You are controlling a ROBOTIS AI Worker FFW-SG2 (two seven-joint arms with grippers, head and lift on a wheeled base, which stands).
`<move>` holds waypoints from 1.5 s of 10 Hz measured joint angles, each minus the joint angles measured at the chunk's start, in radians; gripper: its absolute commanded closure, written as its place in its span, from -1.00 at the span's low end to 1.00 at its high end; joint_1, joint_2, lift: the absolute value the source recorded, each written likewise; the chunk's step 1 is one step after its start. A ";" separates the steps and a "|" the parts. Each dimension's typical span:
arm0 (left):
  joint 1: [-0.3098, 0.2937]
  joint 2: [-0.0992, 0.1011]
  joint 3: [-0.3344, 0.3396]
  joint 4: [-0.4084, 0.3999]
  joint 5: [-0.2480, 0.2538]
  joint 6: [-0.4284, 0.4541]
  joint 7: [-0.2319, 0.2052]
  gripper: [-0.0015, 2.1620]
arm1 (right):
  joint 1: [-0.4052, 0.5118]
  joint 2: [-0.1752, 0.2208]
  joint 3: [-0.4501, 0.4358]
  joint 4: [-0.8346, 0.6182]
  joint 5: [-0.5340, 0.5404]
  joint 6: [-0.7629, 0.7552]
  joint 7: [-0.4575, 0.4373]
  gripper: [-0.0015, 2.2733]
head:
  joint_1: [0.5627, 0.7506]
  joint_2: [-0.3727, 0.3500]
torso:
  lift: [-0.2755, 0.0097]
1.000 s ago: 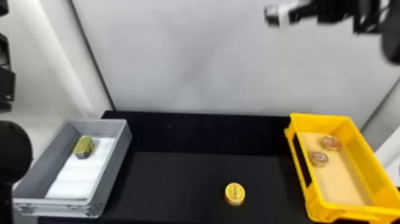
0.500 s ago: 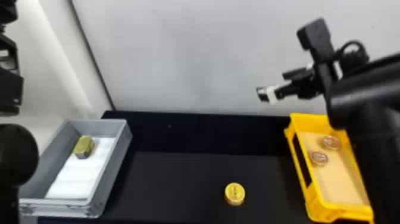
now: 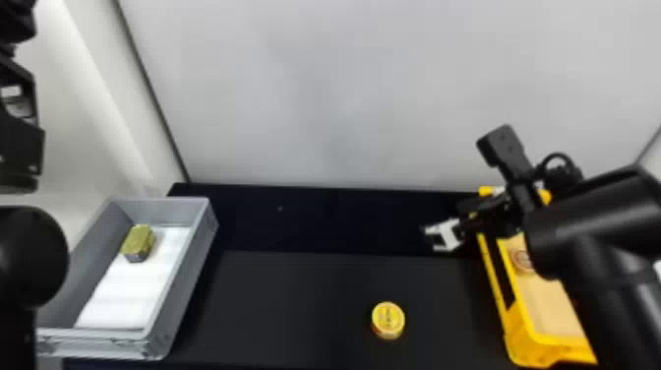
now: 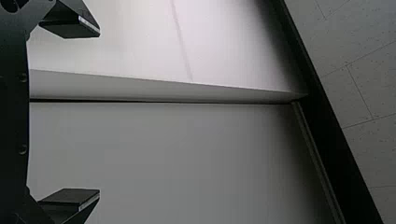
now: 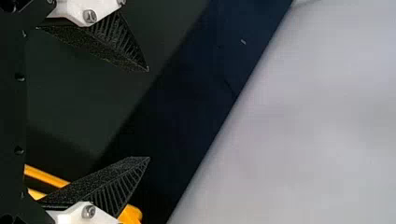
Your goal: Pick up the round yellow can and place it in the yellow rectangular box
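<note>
The round yellow can point(image 3: 388, 321) sits flat on the black counter point(image 3: 295, 305), toward the near edge and right of the middle, well apart from both boxes. The yellow rectangular box point(image 3: 524, 339) runs along the counter's right edge, the grey box point(image 3: 183, 290) along its left. Farther in, a round tin point(image 3: 522, 260) lies in the yellow box, and a gold-topped block point(image 3: 139, 242) in the grey one. The right claw point(image 3: 442, 217), fingers apart, hangs near the far right corner. The left claw point(image 3: 19, 142), its fingers spread too, is parked high up, out of the head view.
</note>
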 measured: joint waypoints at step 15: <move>-0.020 -0.006 -0.019 0.018 0.003 -0.025 0.000 -0.93 | 0.010 0.054 0.134 0.509 -0.107 -0.345 0.014 -0.94 | 0.39 0.18 | 0.91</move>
